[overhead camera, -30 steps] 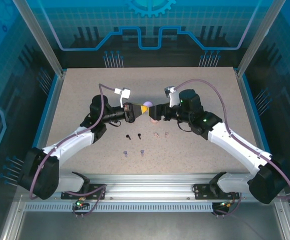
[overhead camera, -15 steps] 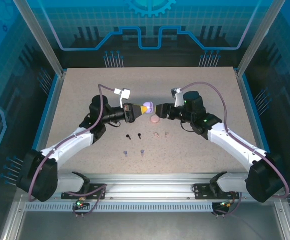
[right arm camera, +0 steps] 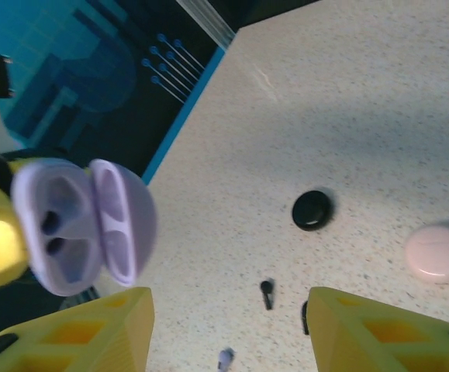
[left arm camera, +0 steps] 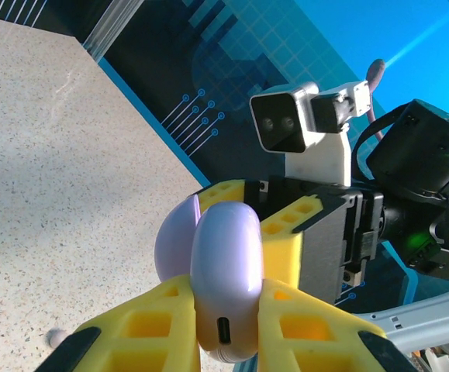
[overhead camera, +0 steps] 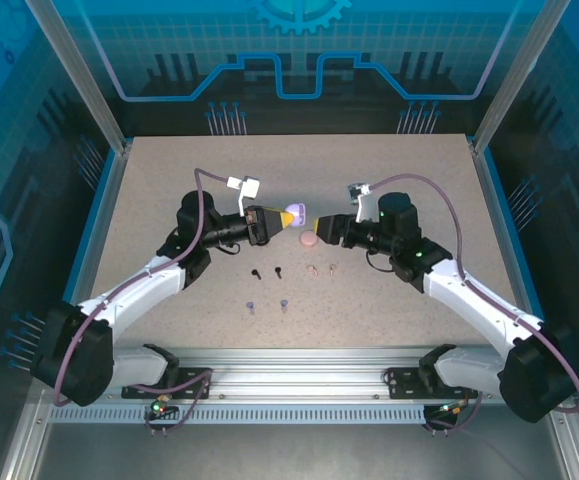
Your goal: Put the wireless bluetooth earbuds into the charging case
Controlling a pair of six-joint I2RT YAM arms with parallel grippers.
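Note:
My left gripper (overhead camera: 283, 216) (left arm camera: 226, 306) is shut on the purple charging case (overhead camera: 296, 211) (left arm camera: 226, 263), held above the table. The case (right arm camera: 77, 225) has its lid swung open and both sockets look empty. My right gripper (overhead camera: 317, 226) (right arm camera: 228, 333) hovers just right of the case, open, with nothing between its fingers. The earbuds lie loose on the table: two black (overhead camera: 256, 273) (right arm camera: 267, 293), two pale pink (overhead camera: 313, 269) and two purple (overhead camera: 251, 307) (right arm camera: 225, 358).
A pink round case (overhead camera: 309, 240) (right arm camera: 439, 252) lies shut on the table below the grippers. A black round case (right arm camera: 312, 210) lies near it. The table (overhead camera: 169, 180) has blue edges and an aluminium frame around it.
My right gripper has drawn back to the right, away from the purple case, and its jaws have narrowed a little. The left gripper still holds the case in the same spot.

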